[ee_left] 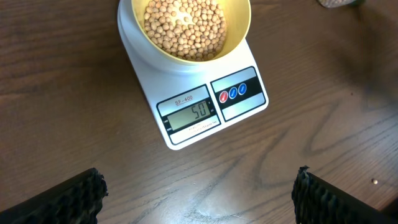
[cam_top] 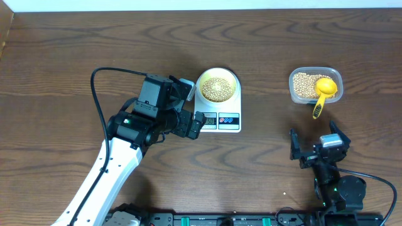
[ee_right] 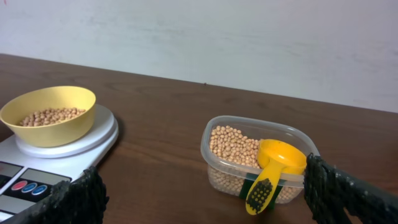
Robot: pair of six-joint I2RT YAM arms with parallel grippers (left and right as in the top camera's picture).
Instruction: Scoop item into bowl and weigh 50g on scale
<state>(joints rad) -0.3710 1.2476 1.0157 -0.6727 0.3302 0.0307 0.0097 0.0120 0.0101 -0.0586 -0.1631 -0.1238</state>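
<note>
Tabletop: dark wood [cam_top: 56,56], with a pale wall behind its far edge in the right wrist view.
Scale: white scale [cam_top: 220,120] around the middle of the tabletop, a little toward the far edge, with its display and buttons facing the near edge.
Display: the grey display [ee_left: 189,113] reads 50; three coloured buttons [ee_left: 233,93] sit just beside it.
Bowl: pale yellow bowl [cam_top: 234,80] upright on the scale's far end, covering the platform.
Beans: one heap of tan beans [cam_top: 217,89] lies in the bowl, well below the rim. More fill the tub.
Tub: clear plastic tub [cam_top: 340,75] toward the right edge, level with the bowl and well apart from the scale.
Scoop: yellow scoop [cam_top: 325,87] with its cup lying on the beans at the tub's right end. Its handle leans over the near rim and points to the near edge.
Left claw: the left claw [cam_top: 191,108] hangs just left of the scale, fingers spread wide and holding nothing. The scale's near end shows between the fingers in its own camera.
Right claw: the right claw [cam_top: 316,140] sits near the tabletop's near edge, short of the tub, also wide and empty, touching nothing.
Cable: a black cable [cam_top: 94,88] loops out from the left arm.
</note>
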